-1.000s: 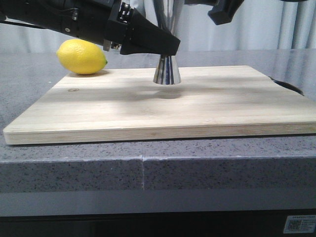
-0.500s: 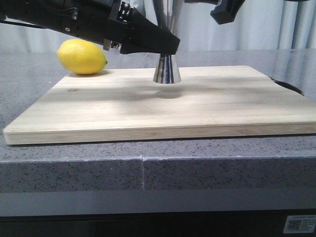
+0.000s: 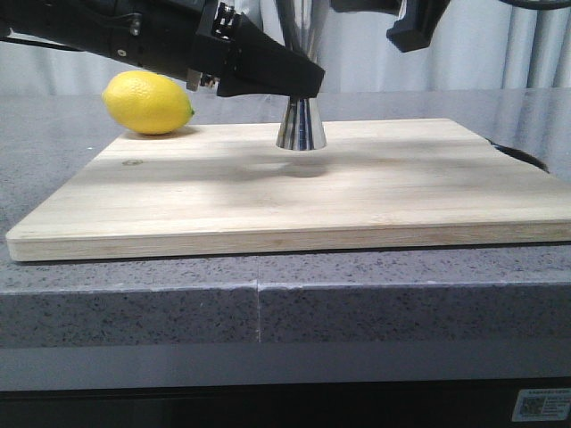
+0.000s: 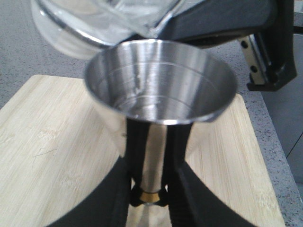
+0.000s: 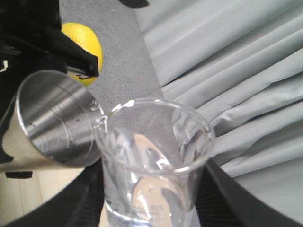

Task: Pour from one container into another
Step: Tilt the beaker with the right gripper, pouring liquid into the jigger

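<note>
The steel jigger (image 3: pixel 301 126) is held upright just above the wooden board (image 3: pixel 268 192), and my left gripper (image 4: pixel 150 191) is shut on its gold-banded waist. Its open mouth (image 4: pixel 161 80) faces up. The clear glass beaker (image 5: pixel 154 161) is held in my right gripper (image 5: pixel 151 201), which is shut on its body. The beaker (image 4: pixel 109 19) is tilted, with its pour lip right at the rim of the jigger (image 5: pixel 52 123). I cannot tell whether liquid is flowing. In the front view the right gripper (image 3: pixel 415 22) is high up, to the right of the jigger.
A yellow lemon (image 3: pixel 147 102) lies on the grey stone counter (image 3: pixel 375 303) behind the board's far left corner. The left arm (image 3: pixel 134 36) reaches in from the left above it. Grey curtains (image 5: pixel 236 71) hang behind the counter.
The right gripper has barely moved in the front view. The left arm and the jigger have stayed in place.
</note>
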